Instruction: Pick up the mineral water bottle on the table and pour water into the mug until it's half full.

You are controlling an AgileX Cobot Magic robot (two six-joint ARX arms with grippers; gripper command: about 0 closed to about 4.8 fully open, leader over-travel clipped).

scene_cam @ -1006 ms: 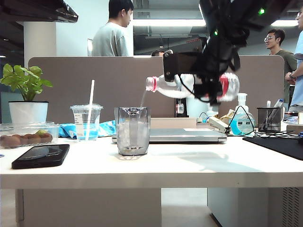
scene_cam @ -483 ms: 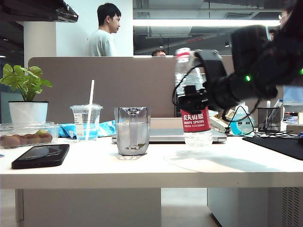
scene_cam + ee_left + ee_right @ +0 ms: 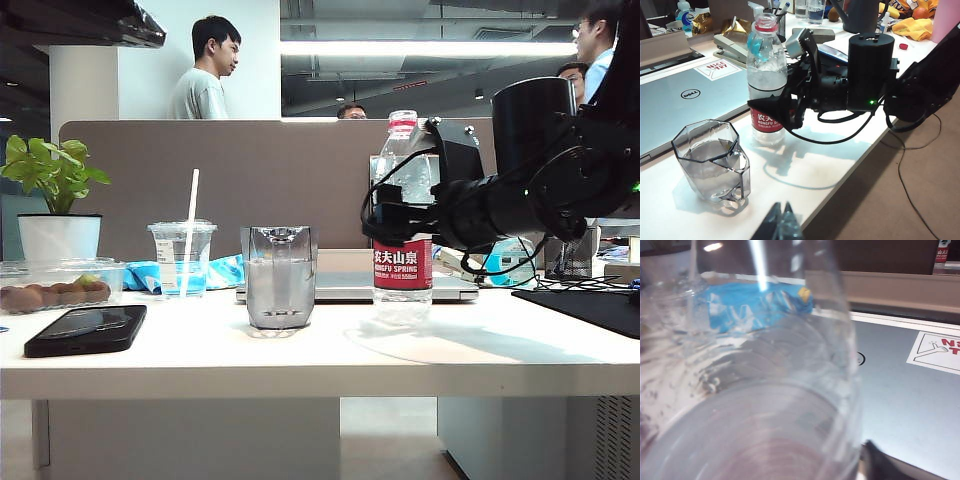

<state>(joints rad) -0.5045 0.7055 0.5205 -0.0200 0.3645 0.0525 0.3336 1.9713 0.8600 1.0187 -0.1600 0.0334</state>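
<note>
The mineral water bottle (image 3: pixel 402 190) (image 3: pixel 766 75) stands upright on the white table (image 3: pixel 320 360), to the right of the mug (image 3: pixel 280 280) (image 3: pixel 712 160). Water stands in the mug to a little above mid-height. My right gripper (image 3: pixel 400 215) (image 3: pixel 776 107) reaches in level from the right, its jaws either side of the bottle's middle. In the right wrist view the clear bottle (image 3: pixel 755 390) fills the picture and one dark finger (image 3: pixel 880 465) shows a little apart from its wall. My left gripper (image 3: pixel 782 227) hovers shut high up at the left, away from the mug.
A closed silver laptop (image 3: pixel 350 285) (image 3: pixel 685 95) lies behind mug and bottle. A black phone (image 3: pixel 85 330), a lidded cup with straw (image 3: pixel 183 258), a food box (image 3: pixel 55 285) and a potted plant (image 3: pixel 58 200) stand left. A black mat (image 3: pixel 590 300) and pen holder (image 3: pixel 570 250) are right.
The bottle was lying level over the mug, pouring. My right arm turned it upright, carried it right and set it down on the table. The jaws have widened off it.
</note>
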